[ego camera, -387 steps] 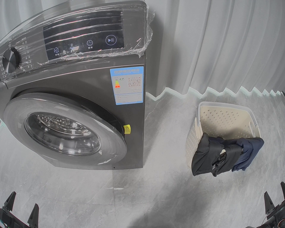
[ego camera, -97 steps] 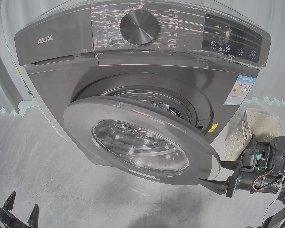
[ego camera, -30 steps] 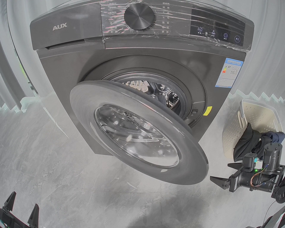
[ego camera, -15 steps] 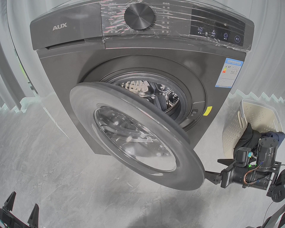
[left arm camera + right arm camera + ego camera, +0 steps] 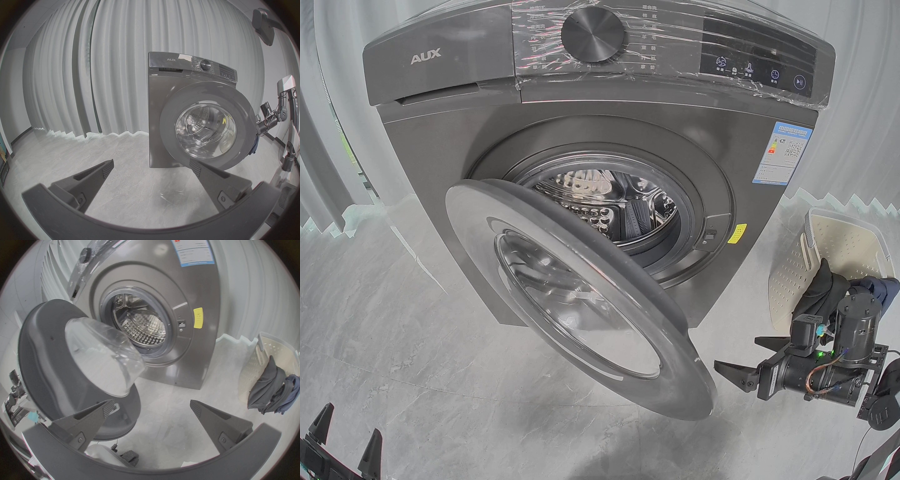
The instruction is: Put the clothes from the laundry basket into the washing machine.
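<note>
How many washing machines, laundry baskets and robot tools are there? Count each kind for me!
Washing machine: 1
Laundry basket: 1
Tools: 2, the left tool and the right tool
Total: 4

hidden: right arm (image 5: 837, 372) covers part of clothes (image 5: 817, 299) and laundry basket (image 5: 850, 240) | door (image 5: 487, 212) blocks lower drum (image 5: 606, 197) | cut off: left gripper (image 5: 350, 420) body, at head view's bottom edge

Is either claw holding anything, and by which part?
Nothing is held. The right claw is open, empty, beside the door; the left claw is open too. The clothes hang over the basket rim.
</note>
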Motion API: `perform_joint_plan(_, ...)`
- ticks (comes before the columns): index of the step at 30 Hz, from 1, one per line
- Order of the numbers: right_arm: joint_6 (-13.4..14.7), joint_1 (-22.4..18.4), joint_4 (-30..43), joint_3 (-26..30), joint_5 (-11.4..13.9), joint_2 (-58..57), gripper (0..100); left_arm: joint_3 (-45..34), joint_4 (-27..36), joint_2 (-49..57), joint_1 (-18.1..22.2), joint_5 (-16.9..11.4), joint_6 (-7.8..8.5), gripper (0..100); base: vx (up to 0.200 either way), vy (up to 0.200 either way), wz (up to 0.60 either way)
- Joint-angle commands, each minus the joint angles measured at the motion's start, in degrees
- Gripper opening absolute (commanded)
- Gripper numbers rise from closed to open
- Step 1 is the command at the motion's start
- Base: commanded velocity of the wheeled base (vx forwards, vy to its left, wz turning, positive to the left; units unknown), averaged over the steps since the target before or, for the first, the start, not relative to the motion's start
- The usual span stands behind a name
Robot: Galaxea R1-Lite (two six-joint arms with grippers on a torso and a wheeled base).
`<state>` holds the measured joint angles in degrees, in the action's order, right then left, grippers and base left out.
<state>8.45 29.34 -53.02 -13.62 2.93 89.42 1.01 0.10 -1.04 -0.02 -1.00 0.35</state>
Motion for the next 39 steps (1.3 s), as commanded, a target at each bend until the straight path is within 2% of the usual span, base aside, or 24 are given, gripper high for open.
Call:
perform_joint_plan(1,0.08,0.10,0.02,-0.62,-1.34,2.16,100,-1.01,-0.01,0.68,0.02,0.03,0.00,100,0.000,0.000,0.00)
perform_joint_plan(3,0.08,0.36,0.11,-0.27,-1.26,2.16,100,-0.92,-0.01,0.68,0.02,-0.06,0.00,100,0.000,0.000,0.00)
perform_joint_plan(14,1.13,10.47,-0.42,1.66,-0.99,1.11,100,-1.01,-0.01,0.68,0.02,-0.06,0.00,100,0.000,0.000,0.00)
perform_joint_plan(19,2.27,13.46,-4.90,2.81,-0.55,1.29,100,-1.01,-0.01,0.68,0.02,-0.06,0.00,100,0.000,0.000,0.00)
perform_joint_plan(25,2.54,10.38,-7.72,1.14,-1.78,1.64,100,-1.01,-0.01,0.68,0.02,0.03,0.00,100,0.000,0.000,0.00)
perform_joint_plan(26,2.54,5.99,-7.63,-0.36,-2.75,2.25,100,-1.01,-0.01,0.68,0.02,0.03,0.00,100,0.000,0.000,0.00)
perform_joint_plan(29,2.36,1.95,-7.72,-2.12,-2.66,3.04,100,-1.01,-0.01,0.68,0.02,0.03,0.00,100,0.000,0.000,0.00)
perform_joint_plan(32,2.63,0.28,-7.63,-4.84,-2.57,5.50,100,-1.01,-0.01,0.68,0.02,0.03,0.00,100,0.000,0.000,0.00)
perform_joint_plan(39,2.71,0.10,-11.49,-9.32,-3.01,15.61,100,-1.01,-0.01,0.68,0.02,-0.06,0.00,100,0.000,0.000,0.00)
